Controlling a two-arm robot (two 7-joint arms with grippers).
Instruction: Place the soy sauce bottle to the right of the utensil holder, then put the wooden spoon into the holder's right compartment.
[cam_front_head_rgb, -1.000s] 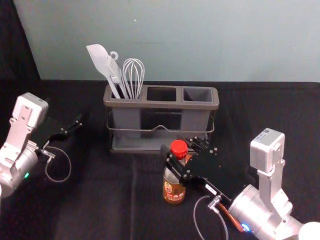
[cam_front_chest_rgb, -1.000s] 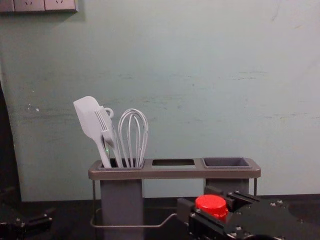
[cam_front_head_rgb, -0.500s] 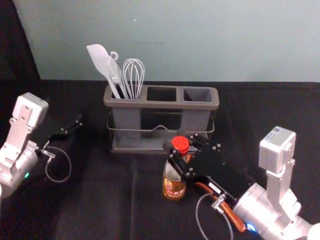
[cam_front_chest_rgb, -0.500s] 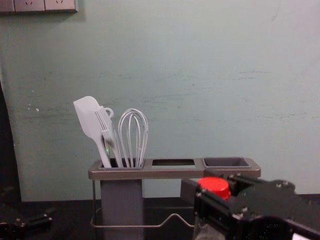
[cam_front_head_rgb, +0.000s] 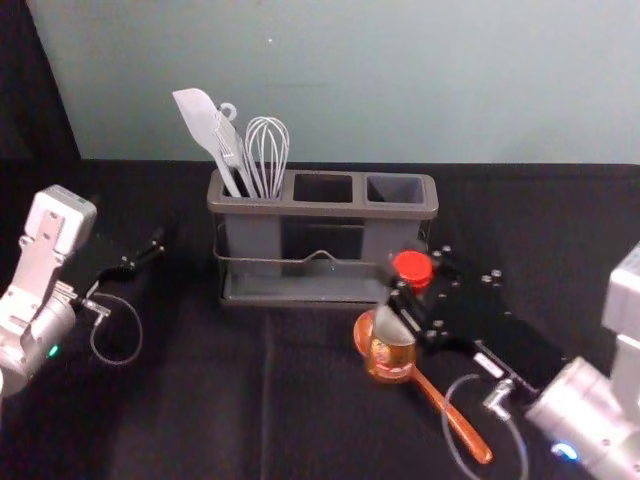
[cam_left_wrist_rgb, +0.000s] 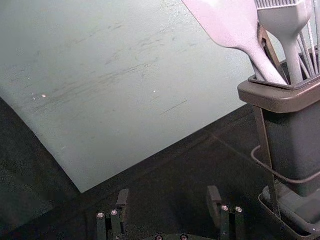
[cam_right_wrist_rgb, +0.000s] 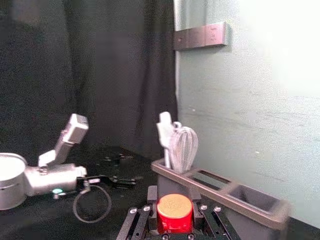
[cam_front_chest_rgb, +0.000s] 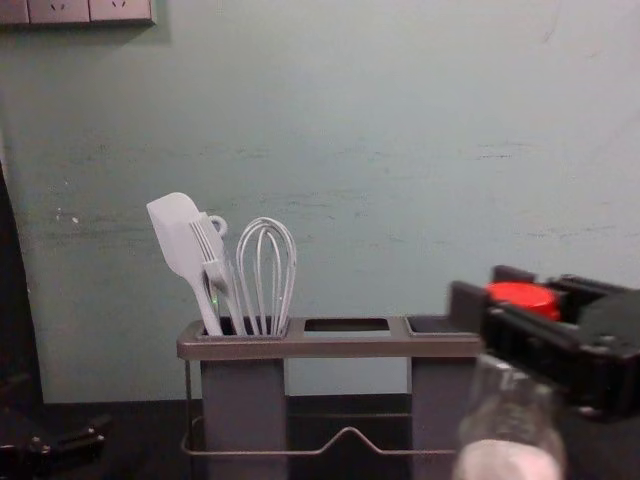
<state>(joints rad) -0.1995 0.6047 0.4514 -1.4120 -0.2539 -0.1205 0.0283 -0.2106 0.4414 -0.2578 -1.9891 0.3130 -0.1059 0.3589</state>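
Nearest you, on the dark tabletop, the wooden spoon lies aslant, handle end toward you and to the right, its bowl farther off and to the left. The soy sauce bottle overlaps it in your head view; you can't tell there whether the two touch.

Your right tool is at work in front of the utensil holder's right part. It pinches the bottle at the top, just under the red cap. Bottle hangs down between and below the fingers, leaning slightly, base a little left of the cap. Chest view: cap and fingers sit higher than the holder's rim.

Your left tool is parked left of the holder, well apart from the bottle. In its own wrist view the fingers stand spread.

Beyond the bottle, the utensil holder stands upright. Spatula, brush and whisk are in its left compartment; the right compartment is at the other end.

Farthest: pale wall, switch panel high on the left.
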